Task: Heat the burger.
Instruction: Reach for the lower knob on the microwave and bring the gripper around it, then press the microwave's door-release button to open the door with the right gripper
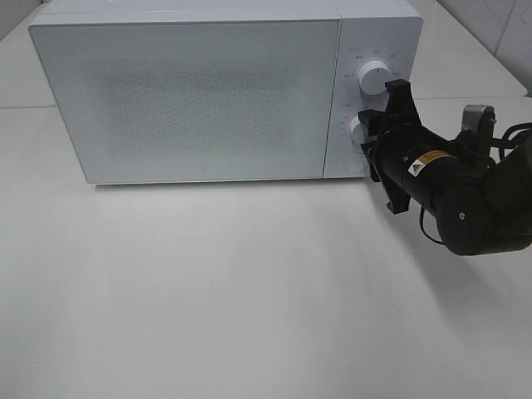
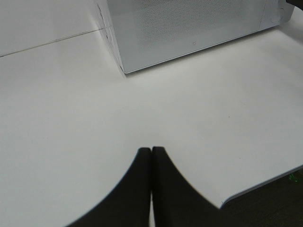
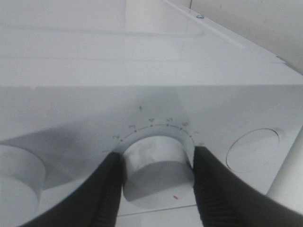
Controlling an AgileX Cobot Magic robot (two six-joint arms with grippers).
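burger unseen, presumably inside the shut microwave (image 1: pixel 208 91), at 9 o'clock from the right end effector (image 1: pixel 371 133) — it clamps the middle knob (image 3: pixel 156 165); left end effector (image 2: pixel 151 156) pinched closed, well away.

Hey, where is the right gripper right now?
In the exterior high view, the right gripper is on the right, at the microwave control panel, jaws clamped on the lower dial just beneath the upper dial.
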